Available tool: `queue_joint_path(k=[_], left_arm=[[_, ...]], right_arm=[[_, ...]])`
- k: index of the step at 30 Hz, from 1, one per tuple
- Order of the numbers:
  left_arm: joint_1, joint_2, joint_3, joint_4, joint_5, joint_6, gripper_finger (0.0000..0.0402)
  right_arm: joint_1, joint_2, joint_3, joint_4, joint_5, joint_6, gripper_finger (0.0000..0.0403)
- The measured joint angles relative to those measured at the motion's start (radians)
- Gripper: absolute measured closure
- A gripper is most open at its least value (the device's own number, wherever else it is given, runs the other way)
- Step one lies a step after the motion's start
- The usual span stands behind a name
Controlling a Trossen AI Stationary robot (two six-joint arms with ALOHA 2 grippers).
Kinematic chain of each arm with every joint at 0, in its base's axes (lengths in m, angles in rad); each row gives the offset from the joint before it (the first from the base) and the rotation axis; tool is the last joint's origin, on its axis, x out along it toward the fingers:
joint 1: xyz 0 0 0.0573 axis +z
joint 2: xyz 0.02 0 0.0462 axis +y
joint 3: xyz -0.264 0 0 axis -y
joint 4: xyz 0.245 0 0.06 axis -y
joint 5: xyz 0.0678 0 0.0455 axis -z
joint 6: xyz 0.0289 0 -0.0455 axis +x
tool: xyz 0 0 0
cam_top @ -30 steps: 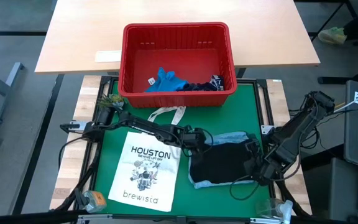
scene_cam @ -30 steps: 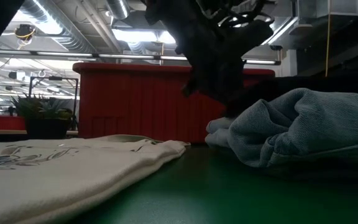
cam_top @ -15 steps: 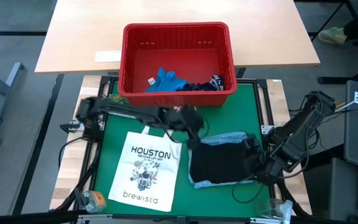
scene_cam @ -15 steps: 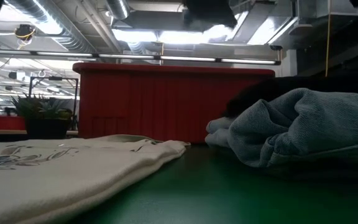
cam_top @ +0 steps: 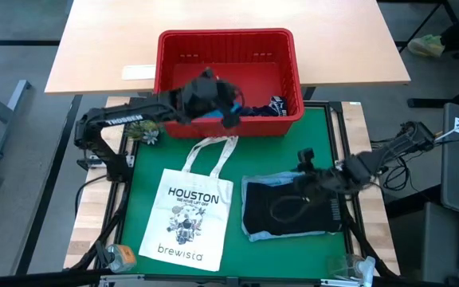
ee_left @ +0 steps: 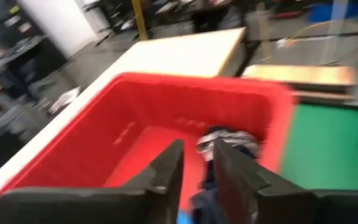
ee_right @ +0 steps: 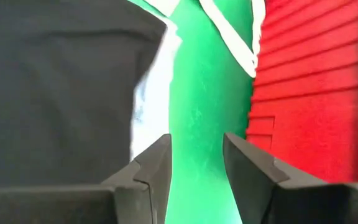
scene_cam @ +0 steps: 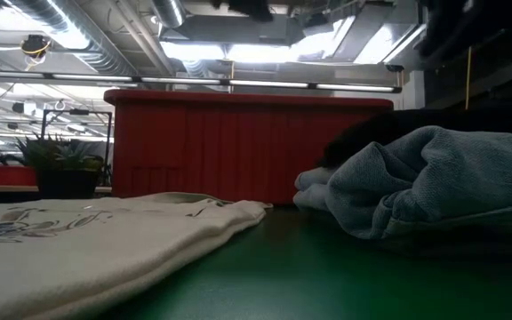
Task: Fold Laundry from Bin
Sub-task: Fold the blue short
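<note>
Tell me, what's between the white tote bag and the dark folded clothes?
Only bare green mat separates the white tote bag from the dark folded clothes, in the high view.

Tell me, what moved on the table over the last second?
The left gripper left the folded dark garment on the mat and swung away to hang over the red bin, above the blue clothes; its fingers are parted, holding nothing. The right gripper shifted over the folded pile, open and empty. The pile, tote bag and bin stayed put.
</note>
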Motion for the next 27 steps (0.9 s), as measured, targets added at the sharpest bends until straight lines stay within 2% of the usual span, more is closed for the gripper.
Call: queue_joint_path(k=[4,8,11,15,20,27], left_arm=[[0.136,0.009,-0.001,-0.008,0.000,0.000,0.0273],[0.288,0.029,-0.002,-0.026,0.026,-0.027,0.0251],[0.403,0.033,-0.002,-0.070,0.115,-0.113,0.0247],[0.524,0.047,-0.002,-0.131,0.239,-0.174,0.0247],[0.615,0.073,-0.003,-0.142,0.271,-0.175,0.0247],[0.666,0.115,-0.003,-0.136,0.269,-0.092,0.0246]], right_arm=[[-0.125,0.001,0.000,0.039,-0.081,-0.117,0.0260],[-0.229,0.002,0.000,0.090,-0.175,-0.241,0.0260],[-0.296,0.004,0.000,0.125,-0.229,-0.299,0.0260],[-0.371,0.004,0.000,0.153,-0.247,-0.354,0.0260],[-0.476,0.004,0.000,0.228,-0.248,-0.434,0.0260],[-0.626,0.004,0.000,0.401,-0.246,-0.556,0.0260]])
